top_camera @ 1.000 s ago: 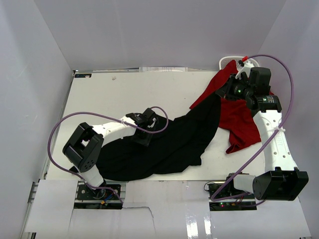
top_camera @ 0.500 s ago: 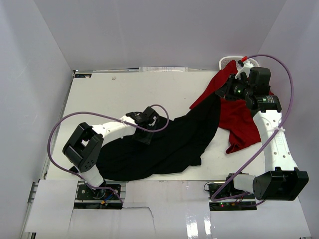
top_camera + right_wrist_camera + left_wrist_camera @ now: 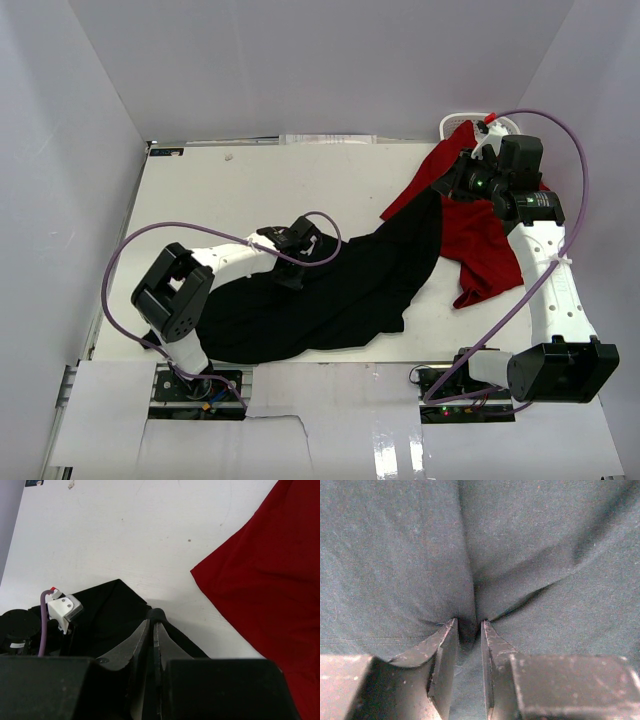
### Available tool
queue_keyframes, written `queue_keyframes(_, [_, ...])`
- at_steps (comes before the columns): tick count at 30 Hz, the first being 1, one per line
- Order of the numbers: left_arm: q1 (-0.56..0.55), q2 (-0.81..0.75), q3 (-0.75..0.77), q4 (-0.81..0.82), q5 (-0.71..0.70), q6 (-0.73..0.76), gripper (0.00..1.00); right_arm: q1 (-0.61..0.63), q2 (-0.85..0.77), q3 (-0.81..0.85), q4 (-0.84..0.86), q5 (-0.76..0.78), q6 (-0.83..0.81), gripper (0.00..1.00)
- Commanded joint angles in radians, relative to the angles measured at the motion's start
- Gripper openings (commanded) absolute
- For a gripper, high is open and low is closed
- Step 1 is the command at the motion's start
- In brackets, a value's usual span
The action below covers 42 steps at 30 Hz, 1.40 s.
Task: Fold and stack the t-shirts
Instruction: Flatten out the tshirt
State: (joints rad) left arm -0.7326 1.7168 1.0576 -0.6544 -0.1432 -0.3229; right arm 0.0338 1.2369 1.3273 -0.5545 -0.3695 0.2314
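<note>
The black t-shirt (image 3: 340, 290) lies stretched across the table from the near left toward the far right. My left gripper (image 3: 292, 268) presses down on its upper middle. In the left wrist view the left gripper (image 3: 468, 625) has a pucker of this black cloth (image 3: 520, 545) pinched between its jaws. At the far right my right gripper (image 3: 447, 187) holds the shirt's corner lifted, and in the right wrist view the right gripper (image 3: 154, 622) is shut on a nub of black cloth (image 3: 110, 610). The red t-shirt (image 3: 480, 240) lies crumpled under the right arm, with the same red cloth (image 3: 270, 580) beside the right gripper.
A white basket (image 3: 455, 122) stands at the far right corner, with the red cloth draped over its edge. The white table (image 3: 250, 190) is walled in by grey panels on three sides. Purple cables loop from both arms.
The left gripper's jaws have narrowed onto the black cloth and the left arm has shifted slightly to the right. The right arm has held still.
</note>
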Motion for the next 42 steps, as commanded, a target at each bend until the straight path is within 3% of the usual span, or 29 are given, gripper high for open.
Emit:
queue_keyframes(1, [-0.001,-0.019,-0.008,0.003,-0.029,-0.004,0.34,0.003,-0.011,-0.002,0.013,-0.016,-0.010,0.13])
queue_keyframes(8, [-0.001,-0.056,0.044,-0.060,-0.038,0.001,0.33,0.003,-0.004,0.003,0.013,-0.019,-0.010,0.13])
queue_keyframes(12, [0.001,-0.068,0.076,-0.102,-0.038,0.005,0.43,0.006,0.001,0.006,0.011,-0.019,-0.010,0.13])
queue_keyframes(15, [-0.001,-0.083,0.078,-0.102,-0.039,0.008,0.45,0.008,0.004,0.007,0.011,-0.019,-0.010,0.13])
queue_keyframes(20, [0.002,-0.071,0.068,-0.105,-0.027,0.013,0.40,0.009,0.007,0.012,0.010,-0.020,-0.010,0.13])
queue_keyframes(35, [0.006,-0.039,0.019,-0.065,-0.002,0.012,0.43,0.009,0.006,0.009,0.008,-0.016,-0.010,0.13])
queue_keyframes(40, [0.012,-0.043,0.015,-0.056,-0.025,0.008,0.37,0.011,0.006,0.010,0.007,-0.019,-0.010,0.13])
queue_keyframes(42, [0.024,-0.048,0.018,-0.054,-0.030,0.005,0.28,0.009,0.006,0.010,0.007,-0.019,-0.010,0.13])
